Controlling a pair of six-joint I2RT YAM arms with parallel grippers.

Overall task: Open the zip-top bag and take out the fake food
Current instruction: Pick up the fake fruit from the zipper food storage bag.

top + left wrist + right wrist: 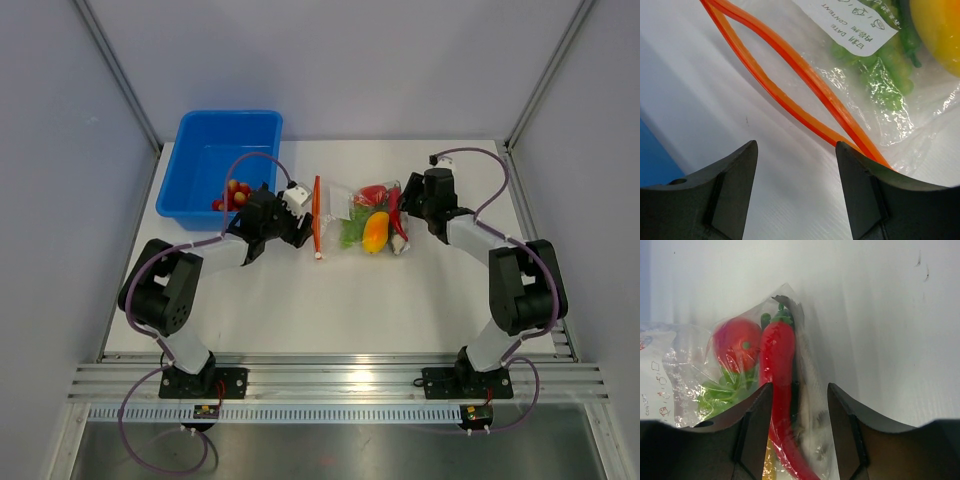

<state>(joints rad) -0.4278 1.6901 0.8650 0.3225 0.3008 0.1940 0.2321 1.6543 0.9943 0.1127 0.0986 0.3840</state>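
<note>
Zip-top bag (345,205): lies flat on the white table (330,300), to the right of the blue tub (205,165) and apart from it, with the orange zip strip (317,215) along the edge nearest the tub. Holds the fake food (372,228) inside, all of it on the side of the strip away from the tub. In the left wrist view, shows the strip's two tracks parted into a long narrow loop, meeting at the end close to the fingers. Carries a white label (855,25) just past the strip, then green grapes (885,75) under the plastic, then a yellow-orange mango (940,30) farther from the tub.

Left gripper (796,145): hovers just off the tub's right near corner, between tub and bag. Stands released, jaws well apart over bare table, grasping nothing. Has the strip's end running up beside one finger; cannot tell whether they touch.

Right gripper (800,387): sits at the bag's end farthest from the tub. Also released, jaws apart and straddling the crinkled plastic and the tail of a red chilli (777,365) inside it; not clenched on either.

Round red piece (737,345): sits inside the bag beside the chilli's stem, on the side toward the tub.

Tub: contains a few small red and yellow pieces (232,195) in its right near corner.
</note>
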